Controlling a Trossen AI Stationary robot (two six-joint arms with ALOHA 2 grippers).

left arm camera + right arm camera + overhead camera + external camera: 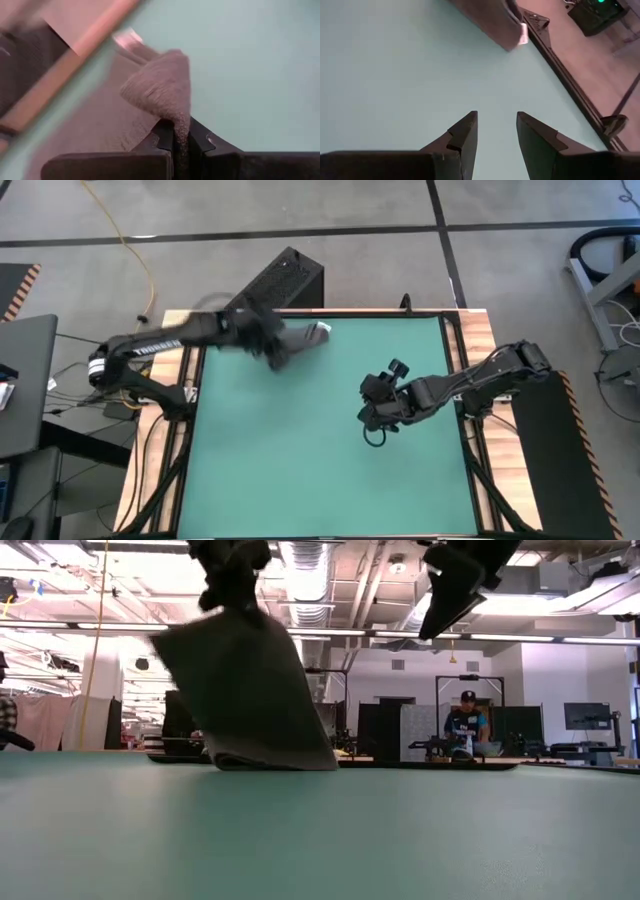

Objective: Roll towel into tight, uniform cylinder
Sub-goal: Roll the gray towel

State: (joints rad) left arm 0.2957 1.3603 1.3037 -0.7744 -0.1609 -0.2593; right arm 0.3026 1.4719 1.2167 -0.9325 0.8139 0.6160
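Item: towel (300, 340), dark grey cloth, lay at the far edge of the green mat (320, 470), left of centre. One end was lifted off the mat while the lower end rested on it; a small white tag (522, 34) showed at an edge.

Left gripper (181, 145): fingers clamped tight on a fold of the towel, above the far-left part of the mat.

Right gripper (495, 131): fingers parted, holding nothing, apparently hovering above the mat's right-centre, well apart from the towel.

Black box (285, 280): beyond the table's far edge.
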